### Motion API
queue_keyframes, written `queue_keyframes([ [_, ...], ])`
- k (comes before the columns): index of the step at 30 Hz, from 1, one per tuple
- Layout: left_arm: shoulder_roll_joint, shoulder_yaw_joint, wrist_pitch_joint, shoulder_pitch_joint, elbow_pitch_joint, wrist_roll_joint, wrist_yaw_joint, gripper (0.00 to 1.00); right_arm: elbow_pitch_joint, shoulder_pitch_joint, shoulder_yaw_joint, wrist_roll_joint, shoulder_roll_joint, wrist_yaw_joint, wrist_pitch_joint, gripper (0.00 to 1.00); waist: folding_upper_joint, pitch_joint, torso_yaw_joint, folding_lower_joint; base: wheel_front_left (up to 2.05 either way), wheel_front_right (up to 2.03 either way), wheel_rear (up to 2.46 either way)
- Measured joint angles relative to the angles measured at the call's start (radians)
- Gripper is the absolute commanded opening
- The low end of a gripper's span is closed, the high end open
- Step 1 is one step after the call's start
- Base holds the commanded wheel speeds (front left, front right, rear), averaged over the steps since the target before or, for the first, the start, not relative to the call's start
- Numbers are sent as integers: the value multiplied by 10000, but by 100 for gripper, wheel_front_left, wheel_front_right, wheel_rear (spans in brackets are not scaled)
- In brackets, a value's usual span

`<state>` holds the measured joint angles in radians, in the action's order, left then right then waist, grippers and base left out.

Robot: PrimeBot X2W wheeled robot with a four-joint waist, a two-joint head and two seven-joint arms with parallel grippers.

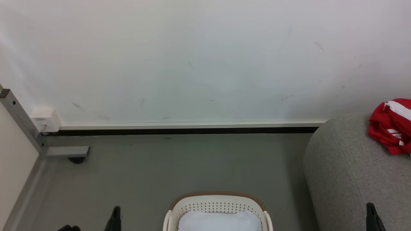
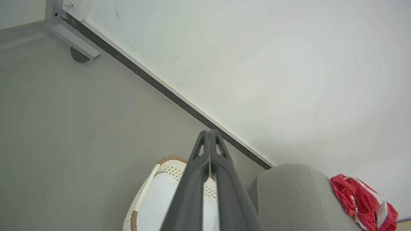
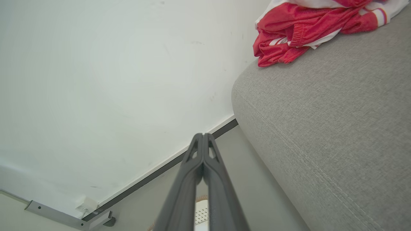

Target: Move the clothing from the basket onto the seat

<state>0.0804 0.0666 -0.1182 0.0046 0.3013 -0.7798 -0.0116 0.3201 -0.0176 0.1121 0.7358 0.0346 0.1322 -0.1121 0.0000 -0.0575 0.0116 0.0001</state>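
Clothing: bunched red-and-white heap on the sofa, close to its rounded end.
Basket: on the floor beside the sofa, with a pale flat cloth inside.
Left gripper: closed tight, empty, near the basket.
Right gripper: closed tight, empty, by the sofa's side.
Risk one: grabbing the pale cloth by mistake, since it lies uppermost.
Risk two: brushing the heap with an arm, likely sliding it off the padded edge.
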Motion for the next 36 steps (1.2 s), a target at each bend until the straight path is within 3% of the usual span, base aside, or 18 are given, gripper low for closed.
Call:
queue_keyframes([
  [36, -138, -888, 1129, -505, -255, -3963, -571, 0, -349, 582, 2, 4188, 36, 0, 1112, 0, 0, 234, -45, 0, 0, 0, 0],
])
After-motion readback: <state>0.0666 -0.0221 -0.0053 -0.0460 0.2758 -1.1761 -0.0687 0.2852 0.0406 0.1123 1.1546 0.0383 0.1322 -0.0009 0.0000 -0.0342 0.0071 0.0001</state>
